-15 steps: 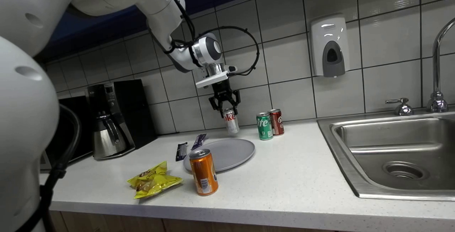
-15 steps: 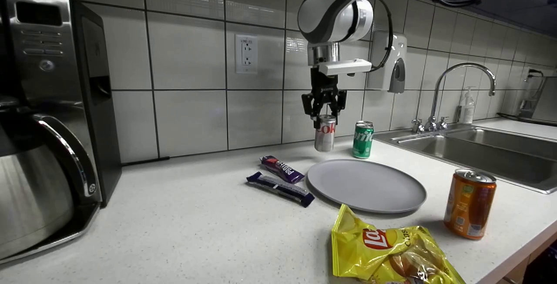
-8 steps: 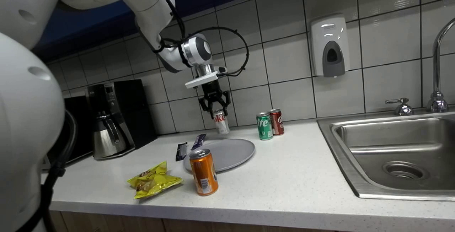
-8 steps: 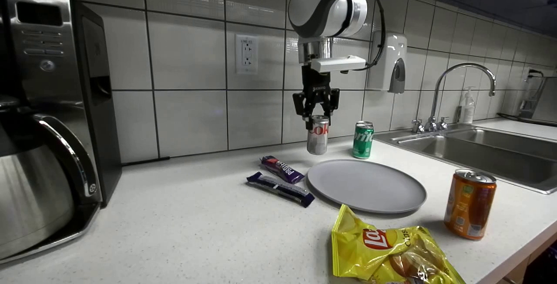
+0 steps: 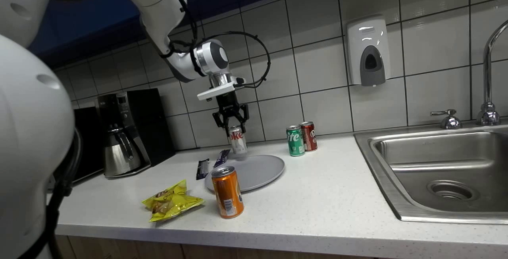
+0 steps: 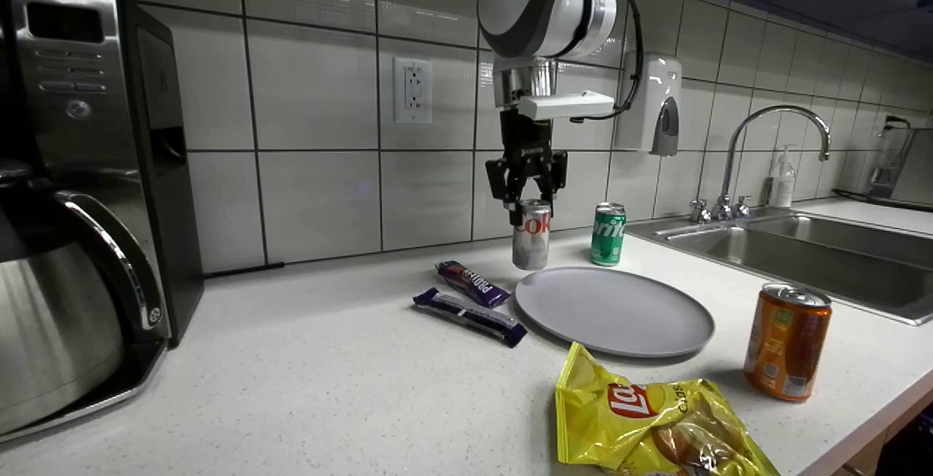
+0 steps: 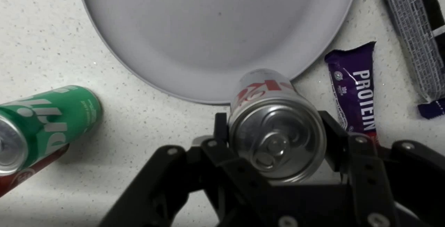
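A kitchen, shown by a steel sink [image 5: 420, 171] and faucet [image 5: 487, 72], pale bench [image 5: 317, 195], tiled wall [image 6: 313, 199], soap dispenser [image 5: 368, 50] and coffee maker [image 5: 147, 124].

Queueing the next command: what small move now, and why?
I'd likely shift the gripper slightly toward the middle of the gray plate before lowering: the Coke can it grips hangs aloft, and in the wrist view its base overlaps only the plate's rim, so a descent here might catch the edge.
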Motion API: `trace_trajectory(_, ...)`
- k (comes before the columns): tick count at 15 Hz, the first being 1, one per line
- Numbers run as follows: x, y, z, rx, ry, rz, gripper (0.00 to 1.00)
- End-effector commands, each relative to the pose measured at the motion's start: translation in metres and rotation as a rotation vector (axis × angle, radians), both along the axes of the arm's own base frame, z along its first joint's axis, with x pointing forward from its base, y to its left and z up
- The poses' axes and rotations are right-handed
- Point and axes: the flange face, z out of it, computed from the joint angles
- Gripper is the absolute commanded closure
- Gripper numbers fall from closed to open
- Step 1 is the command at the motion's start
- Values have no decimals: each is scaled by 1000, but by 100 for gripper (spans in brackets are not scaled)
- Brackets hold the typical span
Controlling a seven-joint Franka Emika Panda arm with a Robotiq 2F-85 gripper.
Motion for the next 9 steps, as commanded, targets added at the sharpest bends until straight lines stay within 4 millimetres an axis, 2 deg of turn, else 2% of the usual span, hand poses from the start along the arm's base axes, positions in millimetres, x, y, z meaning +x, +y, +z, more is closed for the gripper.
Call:
trace_trajectory(1, -22, 7, 11, -14, 22, 11, 61)
trace_trajectory(9, -36, 17, -8, -14, 72, 34, 61)
